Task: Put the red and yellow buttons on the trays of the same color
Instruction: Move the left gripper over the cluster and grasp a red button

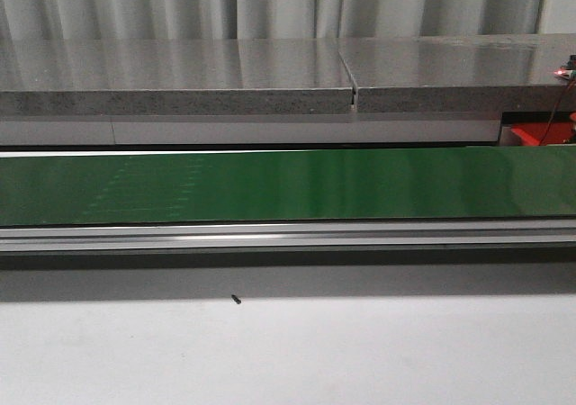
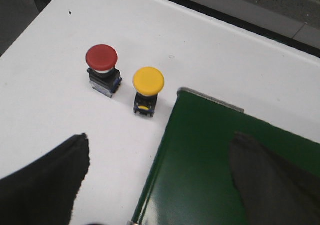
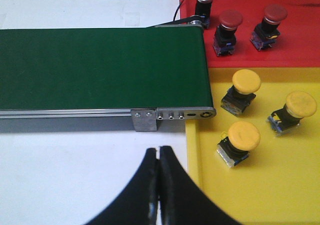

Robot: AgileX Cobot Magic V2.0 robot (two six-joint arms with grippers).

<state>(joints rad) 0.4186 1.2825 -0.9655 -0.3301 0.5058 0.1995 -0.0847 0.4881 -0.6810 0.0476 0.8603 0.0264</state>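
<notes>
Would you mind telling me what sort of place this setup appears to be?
Probably an industrial sorting test bench: a green conveyor belt crosses a white table, and push-buttons lie sorted in a red tray and a yellow tray.

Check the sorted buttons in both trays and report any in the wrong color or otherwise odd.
Nothing is missorted: three red buttons sit in the red tray and three yellow buttons in the yellow tray. The yellow ones lie tipped at different angles, which is untidy only.
</notes>
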